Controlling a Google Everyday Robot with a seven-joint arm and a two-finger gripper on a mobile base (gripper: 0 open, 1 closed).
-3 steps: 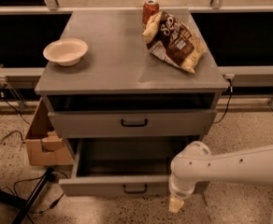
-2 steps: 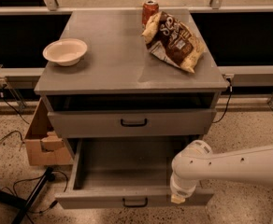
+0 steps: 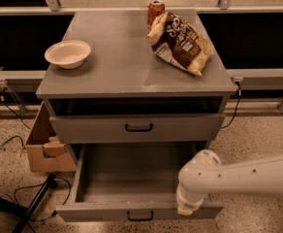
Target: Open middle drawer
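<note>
the middle drawer (image 3: 132, 176) stands drawn far out of the cabinet toward us. its plain grey inside is bare, and its black loop handle (image 3: 140, 215) is low on the front. the claw (image 3: 185, 209) sits at the top edge of that front, right of the handle; we judge it grips the panel there to haul it. the white wrist covers it, so we cannot tell whether it is spread or closed. the arm (image 3: 250, 176) is cut off at the right edge. the lowest drawer is hidden beneath. above, the top drawer (image 3: 93, 128) sits nearly shut. on the worktop (image 3: 127, 69), a bowl (image 3: 68, 53), chip bag (image 3: 180, 42) and can (image 3: 155, 9) lie well apart from the work.
</note>
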